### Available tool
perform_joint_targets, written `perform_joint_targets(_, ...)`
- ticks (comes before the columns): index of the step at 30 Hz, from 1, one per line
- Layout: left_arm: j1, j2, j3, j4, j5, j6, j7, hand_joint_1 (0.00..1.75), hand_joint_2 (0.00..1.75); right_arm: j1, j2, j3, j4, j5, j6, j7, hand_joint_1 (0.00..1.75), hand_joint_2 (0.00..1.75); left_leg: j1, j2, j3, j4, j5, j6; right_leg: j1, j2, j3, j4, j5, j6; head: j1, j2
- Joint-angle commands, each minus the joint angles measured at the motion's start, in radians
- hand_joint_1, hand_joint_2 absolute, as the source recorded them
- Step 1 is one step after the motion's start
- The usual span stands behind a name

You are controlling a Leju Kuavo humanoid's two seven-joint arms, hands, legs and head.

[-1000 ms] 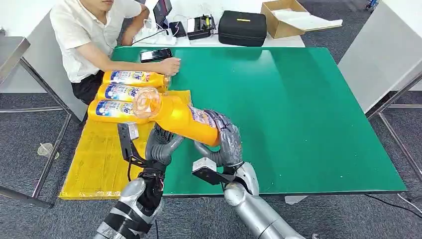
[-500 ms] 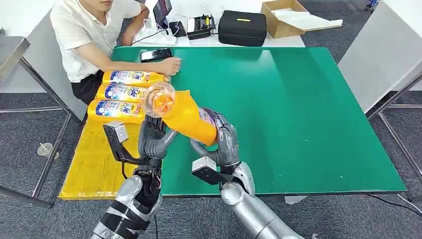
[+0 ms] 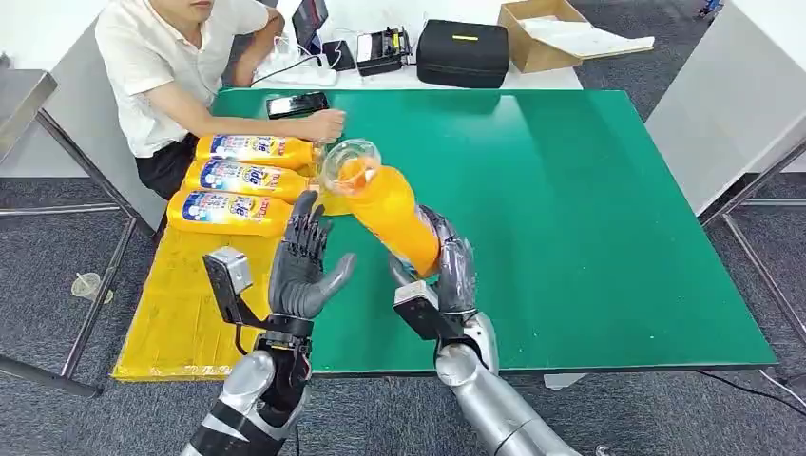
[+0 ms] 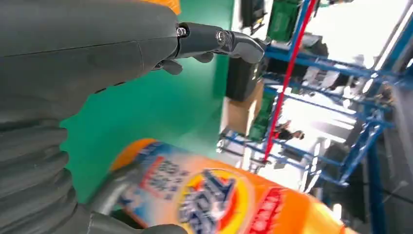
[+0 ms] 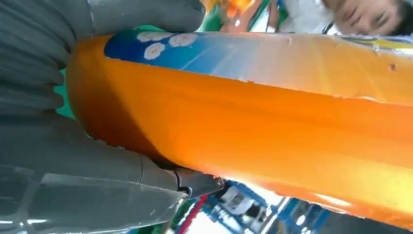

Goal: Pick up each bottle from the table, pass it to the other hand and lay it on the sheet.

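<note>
The robot's right hand [image 3: 447, 271] is wrapped around the lower body of an orange bottle [image 3: 390, 214], holding it raised above the green table [image 3: 589, 218]. The bottle tilts up and away, its clear cap end pointing toward the far left. The left hand [image 3: 302, 266] stands just beside it, to the bottle's left, palm facing the bottle, fingers spread and holding nothing; it does not touch the bottle. Three more orange bottles [image 3: 233, 178] lie side by side on the yellow sheet [image 3: 185, 304] at the table's left edge. A person [image 3: 176, 66] sits behind them, one hand resting on the table.
</note>
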Motion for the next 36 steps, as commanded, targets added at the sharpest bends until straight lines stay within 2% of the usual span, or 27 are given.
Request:
perform_joint_targets(1,-0.022,0.049,-0.109,0.095,-0.155,0.125,-0.012,0.0,1.75,-0.001,-0.009,-0.088,0.011,-0.017,0.027,0.007,1.75,1.75,0.0,0.0,0.004,-0.001,-0.001,0.0,0.001,-0.002,0.005,-0.001,-0.001,-0.003,0.0,0.0)
perform_joint_targets(6,-0.018,0.047,-0.124,0.106,-0.194,0.143,-0.02,0.0,1.75,0.003,-0.009,-0.091,0.023,-0.016,0.028,0.008,1.75,1.75,0.0,0.0,0.003,-0.001,-0.001,0.0,0.0,-0.001,0.003,-0.001,-0.001,-0.002,0.0,0.0)
perform_joint_targets(8,-0.013,0.034,-0.125,0.113,-0.203,0.133,-0.016,0.0,1.75,-0.007,-0.006,-0.081,0.055,0.02,0.007,0.009,1.75,1.75,0.001,0.002,0.008,0.0,-0.003,0.0,0.002,0.0,0.008,-0.001,-0.003,-0.005,0.0,0.0)
perform_joint_targets(12,-0.04,0.025,-0.103,0.112,-0.167,0.103,-0.008,0.0,1.75,-0.032,0.006,-0.039,0.103,0.089,-0.02,0.023,1.75,1.75,0.0,0.001,0.002,-0.001,-0.001,0.0,0.001,0.0,0.002,-0.001,0.0,-0.002,0.0,0.0)
perform_joint_targets(17,-0.049,0.025,-0.095,0.107,-0.166,0.102,-0.008,0.0,1.75,-0.034,0.01,-0.029,0.113,0.103,-0.028,0.031,1.75,1.75,0.001,0.002,0.004,0.0,-0.002,0.0,0.001,0.001,0.004,0.0,-0.001,-0.004,0.0,0.0)
perform_joint_targets(21,-0.072,0.016,-0.066,0.103,-0.12,0.073,0.008,0.0,1.75,-0.058,0.01,0.028,0.162,0.176,-0.035,0.054,1.75,1.75,0.0,0.002,0.003,0.0,-0.001,0.0,0.001,0.001,0.002,0.0,0.0,-0.002,0.0,0.0)
perform_joint_targets(23,-0.077,0.015,-0.064,0.103,-0.118,0.071,0.01,0.0,1.75,-0.058,0.014,0.029,0.165,0.179,-0.038,0.056,1.75,1.75,0.002,0.005,0.007,0.002,-0.004,0.0,0.003,0.003,0.007,0.0,-0.002,-0.006,0.0,0.0)
perform_joint_targets(24,-0.077,0.015,-0.064,0.103,-0.118,0.071,0.01,0.0,1.75,-0.058,0.014,0.029,0.165,0.179,-0.038,0.056,1.75,1.75,0.001,0.002,0.002,0.0,-0.001,0.0,0.001,0.001,0.002,0.0,0.0,-0.003,0.0,0.0)
perform_joint_targets(27,-0.08,0.013,-0.063,0.106,-0.109,0.061,0.012,0.0,1.75,-0.068,0.012,0.044,0.179,0.192,-0.036,0.059,1.75,1.75,0.0,0.001,0.003,0.0,-0.001,0.0,0.001,0.0,0.003,-0.001,-0.001,-0.003,0.0,0.0)
perform_joint_targets(28,-0.085,0.011,-0.062,0.105,-0.108,0.06,0.012,0.0,1.75,-0.068,0.015,0.047,0.182,0.193,-0.035,0.06,1.75,1.75,0.002,0.004,0.008,0.001,-0.004,-0.001,0.003,0.001,0.009,0.0,-0.003,-0.006,0.0,0.0)
perform_joint_targets(30,-0.097,0.009,-0.061,0.098,-0.105,0.055,0.012,0.0,1.75,-0.078,0.022,0.064,0.206,0.204,-0.034,0.067,1.75,1.75,0.001,0.002,0.003,0.0,-0.001,0.0,0.001,0.001,0.003,0.0,-0.001,-0.003,0.0,0.0)
perform_joint_targets(36,-0.109,0.003,-0.059,0.083,-0.102,0.051,0.013,0.0,1.75,-0.081,0.038,0.093,0.238,0.227,-0.041,0.07,1.75,1.75,0.0,0.002,0.003,0.0,-0.001,0.0,0.001,0.001,0.003,0.0,-0.001,-0.003,0.0,0.0)
